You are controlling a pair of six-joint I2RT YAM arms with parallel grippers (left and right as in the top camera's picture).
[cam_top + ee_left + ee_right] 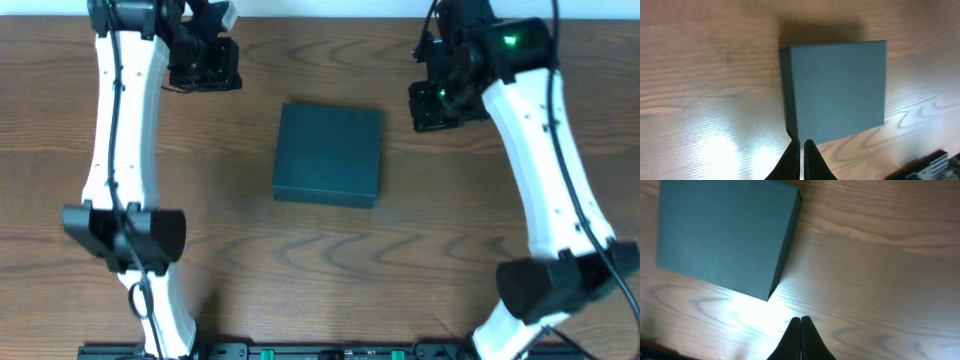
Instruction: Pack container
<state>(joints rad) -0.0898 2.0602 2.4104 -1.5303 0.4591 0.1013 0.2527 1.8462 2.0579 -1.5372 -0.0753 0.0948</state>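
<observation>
The container [329,153] is a matte dark grey-teal box with its lid shut, lying flat in the middle of the wooden table. It also shows in the left wrist view [836,90] and in the right wrist view [725,235]. My left gripper [205,65] hangs above the table at the back left of the box; its fingers [802,145] are shut and empty. My right gripper [440,105] hangs at the back right of the box; its fingers [800,320] are shut and empty. No snack packets are in view.
The wooden table [330,260] carries only the box. The arm bases stand at the front left [125,235] and front right [560,285]. A black rail [320,352] runs along the front edge.
</observation>
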